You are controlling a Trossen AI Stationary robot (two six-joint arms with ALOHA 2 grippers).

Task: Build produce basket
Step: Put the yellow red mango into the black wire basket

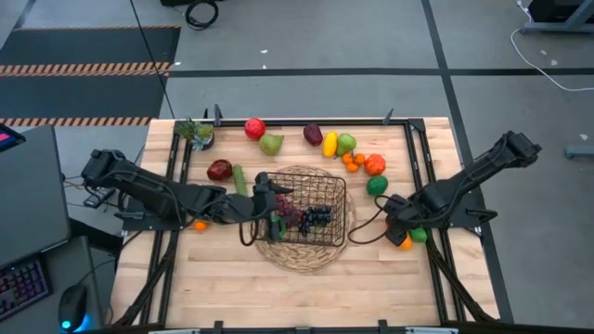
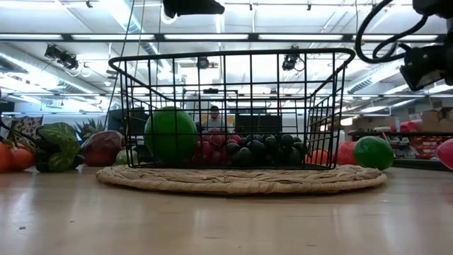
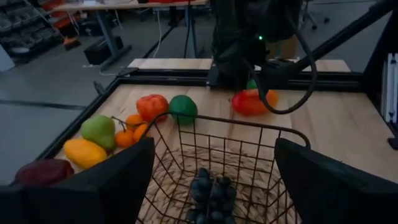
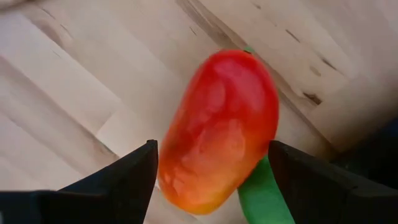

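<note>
The black wire basket (image 1: 308, 210) stands on a round wicker mat (image 1: 302, 250). It holds dark grapes (image 1: 316, 216), red grapes (image 2: 212, 147) and a green ball-shaped fruit (image 2: 170, 134). My left gripper (image 3: 214, 155) is open and empty over the basket's left rim (image 1: 264, 197). My right gripper (image 4: 214, 155) is open, pointing down near the table's right edge (image 1: 401, 227). Its fingers stand on either side of a red-orange mango (image 4: 217, 130), which lies on the table beside a green fruit (image 1: 419, 235). My right gripper's open fingers (image 4: 124, 180) come down from above on the two long sides of the mango (image 4: 168, 168), which lies on the table. I cannot tell whether they touch it.
Loose produce lies along the far side: a red apple (image 1: 254, 128), pears (image 1: 271, 144), a plum (image 1: 313, 134), a lemon (image 1: 329, 143), oranges (image 1: 353, 160) and a green fruit (image 1: 377, 185). A dark red apple (image 1: 220, 170), cucumber (image 1: 240, 179) and potted plant (image 1: 197, 133) are at the left.
</note>
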